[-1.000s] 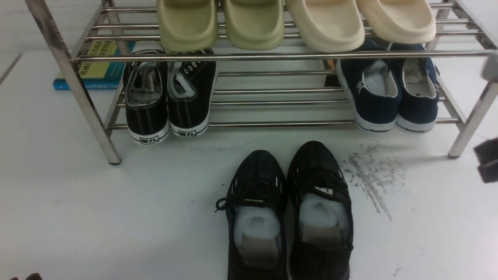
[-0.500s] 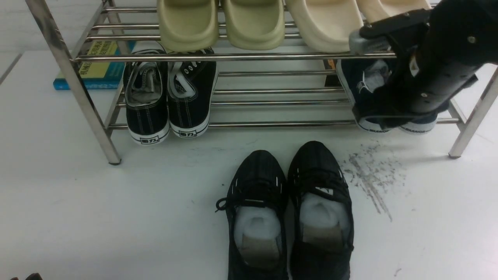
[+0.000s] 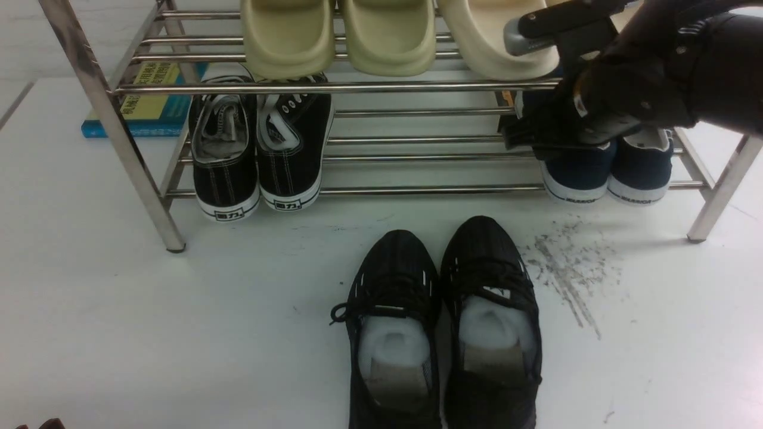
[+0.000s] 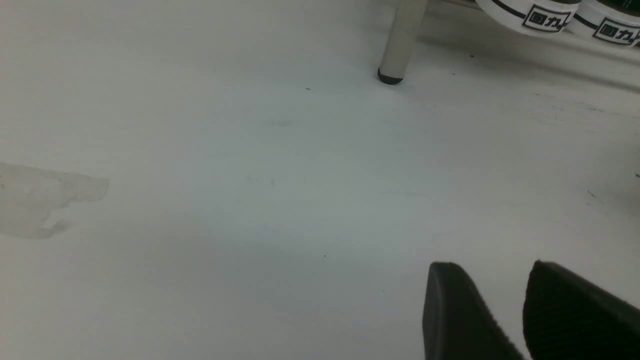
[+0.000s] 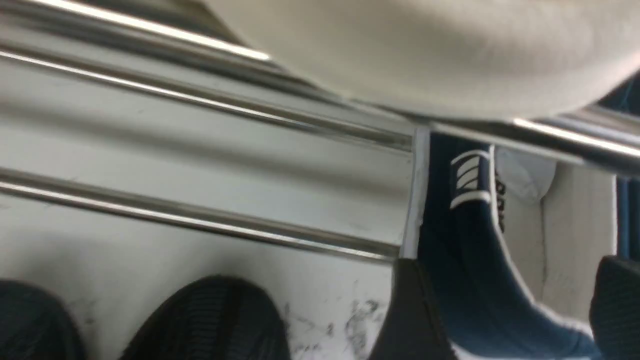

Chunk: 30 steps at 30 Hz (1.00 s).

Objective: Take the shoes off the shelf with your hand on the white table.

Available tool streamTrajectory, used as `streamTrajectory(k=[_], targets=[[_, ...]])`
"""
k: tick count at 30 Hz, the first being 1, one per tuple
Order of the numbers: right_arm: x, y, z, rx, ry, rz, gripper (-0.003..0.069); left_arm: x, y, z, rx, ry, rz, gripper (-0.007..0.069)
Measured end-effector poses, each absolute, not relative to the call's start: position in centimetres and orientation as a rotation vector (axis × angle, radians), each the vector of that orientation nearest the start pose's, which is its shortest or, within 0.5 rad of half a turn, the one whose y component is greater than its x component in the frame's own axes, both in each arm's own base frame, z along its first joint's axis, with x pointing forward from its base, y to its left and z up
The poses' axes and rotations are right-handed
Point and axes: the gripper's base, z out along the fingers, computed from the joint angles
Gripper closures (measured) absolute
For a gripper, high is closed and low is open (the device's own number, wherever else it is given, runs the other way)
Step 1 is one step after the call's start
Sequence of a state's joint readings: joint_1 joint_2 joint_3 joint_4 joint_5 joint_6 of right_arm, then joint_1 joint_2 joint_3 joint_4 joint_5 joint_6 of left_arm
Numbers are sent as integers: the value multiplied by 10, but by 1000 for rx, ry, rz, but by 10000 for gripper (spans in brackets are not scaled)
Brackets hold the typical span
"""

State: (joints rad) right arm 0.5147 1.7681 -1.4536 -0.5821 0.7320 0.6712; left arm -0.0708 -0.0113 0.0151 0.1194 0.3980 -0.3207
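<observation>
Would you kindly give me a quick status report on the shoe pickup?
Left gripper open, low over the white table. Right gripper open, straddling one side wall of the navy shoes, both on the shelf. Cream slipper and upper rail close overhead.

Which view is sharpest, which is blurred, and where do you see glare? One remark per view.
Front view: sharpest, with bright glare streaks along the shelf bars. Right wrist view: blurred in places, the cream slipper a featureless smear. Left wrist view: flat, even light on the white table; the left pincer looks soft at the edge.
</observation>
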Motion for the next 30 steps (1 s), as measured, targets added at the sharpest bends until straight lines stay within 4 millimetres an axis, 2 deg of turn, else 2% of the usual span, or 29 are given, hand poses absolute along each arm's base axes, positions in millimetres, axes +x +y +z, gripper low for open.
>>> streamTrajectory(k=[12, 19, 26, 30], targets=[[378, 170, 260, -163, 2380, -181, 190, 52, 1, 173, -163, 1878, -149, 382], [388, 173, 241, -250, 2364, -287, 190, 52, 1, 173, -163, 1878, -149, 382], [391, 173, 235, -301, 2344, -343, 193, 52, 1, 173, -163, 1878, -149, 382], [391, 172, 235, -305, 2343, -357, 239, 52, 1, 173, -163, 1878, -149, 382]])
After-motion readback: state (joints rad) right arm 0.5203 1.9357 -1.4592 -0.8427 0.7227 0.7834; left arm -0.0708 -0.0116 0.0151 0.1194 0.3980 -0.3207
